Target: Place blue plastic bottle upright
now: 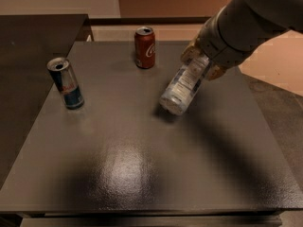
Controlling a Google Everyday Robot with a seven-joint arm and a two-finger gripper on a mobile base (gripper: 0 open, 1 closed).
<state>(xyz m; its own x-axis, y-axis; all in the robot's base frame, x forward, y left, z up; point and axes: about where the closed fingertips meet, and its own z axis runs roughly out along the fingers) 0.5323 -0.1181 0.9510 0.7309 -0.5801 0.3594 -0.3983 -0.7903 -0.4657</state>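
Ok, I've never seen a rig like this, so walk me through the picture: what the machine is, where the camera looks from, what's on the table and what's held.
The big pale shape coming in from the upper right is a robot's arm. At its end is the gripper, a two-finger clamp that works like a hand. There is only one camera. It looks down on the dark table from above, and where it is mounted cannot be told. The gripper is closed on a clear plastic bottle, holding it near its upper end. The bottle is tilted, not upright, with its lower end pointing toward the camera and close to the tabletop. Two other things stand upright on the table: a red can at the back and a blue-and-silver can on the left. Neither is touched.
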